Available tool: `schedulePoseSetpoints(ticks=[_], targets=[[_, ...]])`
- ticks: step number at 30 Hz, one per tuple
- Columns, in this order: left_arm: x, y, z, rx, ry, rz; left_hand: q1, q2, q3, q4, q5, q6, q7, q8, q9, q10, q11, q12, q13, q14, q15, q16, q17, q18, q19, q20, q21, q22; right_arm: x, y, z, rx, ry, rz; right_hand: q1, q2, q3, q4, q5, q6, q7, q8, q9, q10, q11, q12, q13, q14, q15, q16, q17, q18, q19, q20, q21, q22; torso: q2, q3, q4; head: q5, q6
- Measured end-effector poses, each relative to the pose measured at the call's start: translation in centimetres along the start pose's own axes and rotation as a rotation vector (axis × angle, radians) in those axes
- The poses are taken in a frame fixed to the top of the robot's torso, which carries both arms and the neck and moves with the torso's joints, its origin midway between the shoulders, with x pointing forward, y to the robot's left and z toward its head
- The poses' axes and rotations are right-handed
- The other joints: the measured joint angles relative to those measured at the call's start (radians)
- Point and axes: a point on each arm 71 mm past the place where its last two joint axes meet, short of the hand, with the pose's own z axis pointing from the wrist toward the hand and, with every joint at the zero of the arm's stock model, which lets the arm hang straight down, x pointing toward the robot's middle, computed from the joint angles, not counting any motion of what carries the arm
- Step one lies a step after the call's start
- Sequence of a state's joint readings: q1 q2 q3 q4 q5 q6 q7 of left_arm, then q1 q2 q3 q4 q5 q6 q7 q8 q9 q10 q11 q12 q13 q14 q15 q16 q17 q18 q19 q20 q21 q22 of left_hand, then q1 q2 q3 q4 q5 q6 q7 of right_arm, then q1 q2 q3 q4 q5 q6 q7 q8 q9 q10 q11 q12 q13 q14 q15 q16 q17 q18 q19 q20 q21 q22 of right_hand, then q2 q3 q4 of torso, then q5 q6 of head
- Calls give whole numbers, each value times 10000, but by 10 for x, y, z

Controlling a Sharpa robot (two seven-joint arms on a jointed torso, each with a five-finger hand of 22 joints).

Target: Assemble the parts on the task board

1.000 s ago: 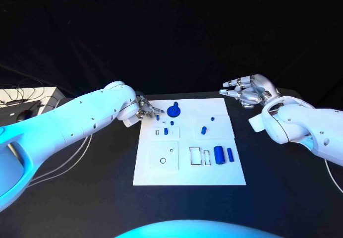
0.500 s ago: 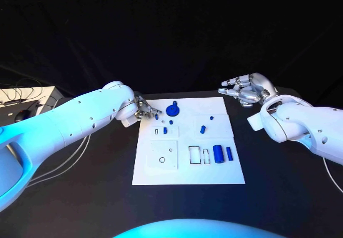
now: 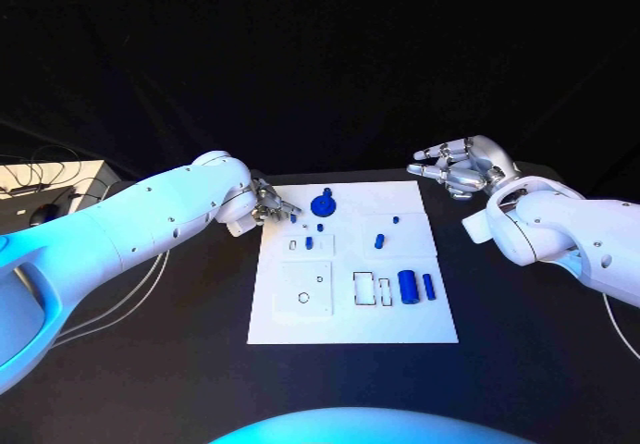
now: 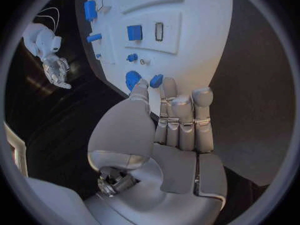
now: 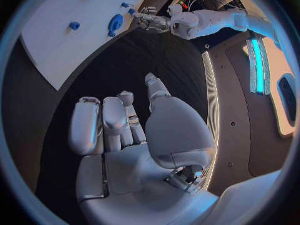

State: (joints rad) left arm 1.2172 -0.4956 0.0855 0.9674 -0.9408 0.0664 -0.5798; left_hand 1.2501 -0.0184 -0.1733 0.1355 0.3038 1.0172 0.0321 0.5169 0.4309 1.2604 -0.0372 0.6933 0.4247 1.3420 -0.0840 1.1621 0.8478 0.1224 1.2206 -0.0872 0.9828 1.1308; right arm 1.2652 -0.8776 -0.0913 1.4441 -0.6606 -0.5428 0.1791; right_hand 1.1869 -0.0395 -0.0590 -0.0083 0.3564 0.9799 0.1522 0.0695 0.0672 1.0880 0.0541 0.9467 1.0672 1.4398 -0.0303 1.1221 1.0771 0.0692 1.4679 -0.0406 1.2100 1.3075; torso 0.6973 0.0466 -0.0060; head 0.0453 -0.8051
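The white task board (image 3: 353, 314) lies mid-table with several blue parts on it. A large round part (image 3: 323, 203) stands near its far edge, and two long parts (image 3: 408, 287) lie at its right. My left hand (image 3: 271, 207) reaches over the board's far left corner. In the left wrist view its fingers (image 4: 181, 115) are bent, and a small blue part (image 4: 156, 80) sits between thumb tip and fingertip; I cannot tell whether it is pinched. My right hand (image 3: 461, 165) hovers off the far right corner, holding nothing, fingers apart (image 5: 119, 120).
A pale box with cables (image 3: 54, 180) stands at the table's far left, and more cables (image 3: 133, 296) trail under my left arm. Black table surrounds the board (image 4: 187, 30) on all sides.
The whole picture has hardly shifted. Both hands stay about where they were, and the parts on the board keep their places.
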Motion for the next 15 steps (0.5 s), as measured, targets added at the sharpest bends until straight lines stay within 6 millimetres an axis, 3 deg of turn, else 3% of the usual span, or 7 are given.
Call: schedulePoseSetpoints(ticks=[3, 15], targets=[[0, 0, 0, -9, 16, -15, 107, 107, -7, -103, 14, 36, -36, -27, -15, 0, 0, 0, 1, -1, 0, 27, 24, -158, 0, -1, 0, 22, 0, 0, 0, -1, 1, 0, 0, 0, 0, 0, 0, 0, -1, 0, 0, 0, 0, 0, 0, 0, 0, 0, 0, 0, 0, 0, 0, -1, 0, 0, 0, 2, 4], [2, -1, 1, 48, 150, -77, 211, 211, -74, -202, 36, 58, -15, -83, -41, -1, 0, -41, 11, -1, 0, 26, 56, -157, -1, -1, 0, 64, 0, 0, 0, -5, 3, -1, 0, 0, 0, 0, 0, -39, 7, 0, 0, 1, 1, 0, 0, 0, 0, 0, -2, 0, 0, 0, 0, -2, 1, 0, -12, 15, 2]])
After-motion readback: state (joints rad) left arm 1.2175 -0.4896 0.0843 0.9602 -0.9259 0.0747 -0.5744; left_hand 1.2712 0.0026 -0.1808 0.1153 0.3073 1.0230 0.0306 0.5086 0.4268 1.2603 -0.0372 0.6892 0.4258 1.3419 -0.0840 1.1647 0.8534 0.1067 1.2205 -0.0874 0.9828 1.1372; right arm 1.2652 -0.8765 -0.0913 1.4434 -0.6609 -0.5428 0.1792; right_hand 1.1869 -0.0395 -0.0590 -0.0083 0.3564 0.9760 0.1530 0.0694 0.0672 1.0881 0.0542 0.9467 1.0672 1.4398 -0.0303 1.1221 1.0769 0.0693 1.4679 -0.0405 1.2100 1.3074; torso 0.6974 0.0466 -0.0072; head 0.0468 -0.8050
